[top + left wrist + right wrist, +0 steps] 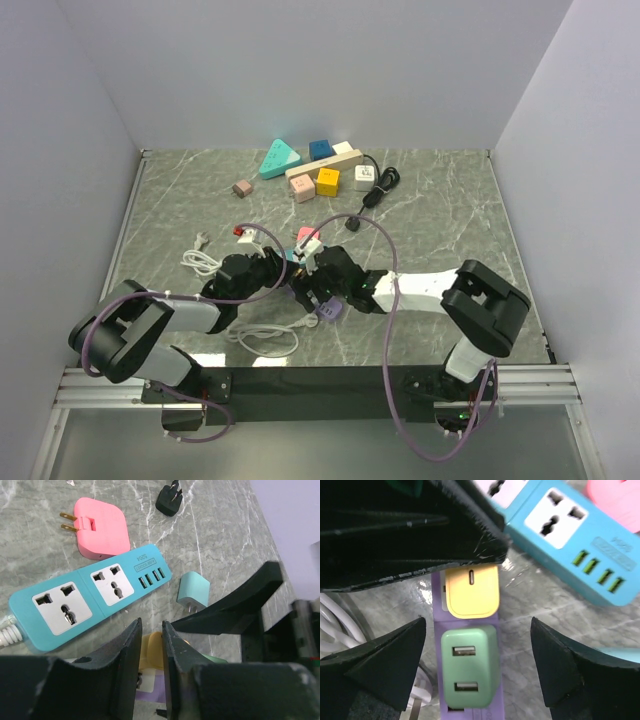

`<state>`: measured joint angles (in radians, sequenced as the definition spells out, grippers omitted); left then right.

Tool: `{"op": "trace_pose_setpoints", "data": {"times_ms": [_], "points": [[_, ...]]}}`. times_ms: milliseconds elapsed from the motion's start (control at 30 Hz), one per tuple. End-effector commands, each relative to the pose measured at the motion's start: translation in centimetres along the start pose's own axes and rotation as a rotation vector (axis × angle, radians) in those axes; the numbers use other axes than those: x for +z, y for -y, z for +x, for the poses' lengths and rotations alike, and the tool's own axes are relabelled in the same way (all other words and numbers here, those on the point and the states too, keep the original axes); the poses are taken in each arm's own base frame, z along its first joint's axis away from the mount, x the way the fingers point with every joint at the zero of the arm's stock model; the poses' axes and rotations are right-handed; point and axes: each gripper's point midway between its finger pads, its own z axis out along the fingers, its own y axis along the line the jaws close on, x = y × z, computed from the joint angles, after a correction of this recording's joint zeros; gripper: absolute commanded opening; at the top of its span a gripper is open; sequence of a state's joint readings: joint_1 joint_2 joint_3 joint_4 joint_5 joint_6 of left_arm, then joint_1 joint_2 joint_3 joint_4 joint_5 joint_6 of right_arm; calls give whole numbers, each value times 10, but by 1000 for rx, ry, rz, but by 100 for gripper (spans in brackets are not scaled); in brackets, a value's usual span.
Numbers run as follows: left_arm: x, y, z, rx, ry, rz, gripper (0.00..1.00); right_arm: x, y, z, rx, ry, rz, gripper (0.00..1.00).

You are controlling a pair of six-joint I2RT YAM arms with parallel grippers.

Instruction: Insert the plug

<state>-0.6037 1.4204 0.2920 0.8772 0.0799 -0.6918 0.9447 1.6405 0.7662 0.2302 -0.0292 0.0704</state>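
A purple power strip [499, 700] lies on the marble table, seated with a yellow plug [471, 592] and, just below it, a green two-port USB plug [468, 670]. My left gripper [152, 627] is shut on the yellow plug [151, 650], one finger on each side of it. My right gripper [477, 625] is open, its fingertips [410, 645] wide on either side of the green plug and not touching it. In the top view both grippers meet over the purple strip [330, 312] near the table's front middle.
A teal power strip [85, 600] with two sockets and USB ports lies just beyond. A pink adapter [102, 530], a small mint adapter [194, 591] and a black plug [170, 500] lie loose around it. White cable [265, 340] coils at the front. Coloured adapters [320, 170] cluster at the back.
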Motion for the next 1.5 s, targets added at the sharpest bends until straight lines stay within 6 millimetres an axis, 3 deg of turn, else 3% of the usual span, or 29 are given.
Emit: {"op": "trace_pose_setpoints", "data": {"times_ms": [0,167,333,667,933,1167,1467], "points": [[-5,-17,14,37,-43,-66,28,-20,4,-44,12,147,46,92],[-4,-14,11,45,-39,-58,28,-39,13,-62,3,212,97,93],[-6,-15,10,49,-37,-64,29,-49,13,-54,-13,184,90,90],[-7,-11,10,58,-38,-45,29,-48,3,-24,-17,116,45,81],[-7,-9,12,53,-43,-36,29,-42,1,-27,-43,122,51,75],[-9,-9,13,55,-44,-37,29,-36,-2,-28,-61,117,43,63],[-9,-8,13,53,-47,-31,29,-34,-5,-41,-78,158,43,60]]}}
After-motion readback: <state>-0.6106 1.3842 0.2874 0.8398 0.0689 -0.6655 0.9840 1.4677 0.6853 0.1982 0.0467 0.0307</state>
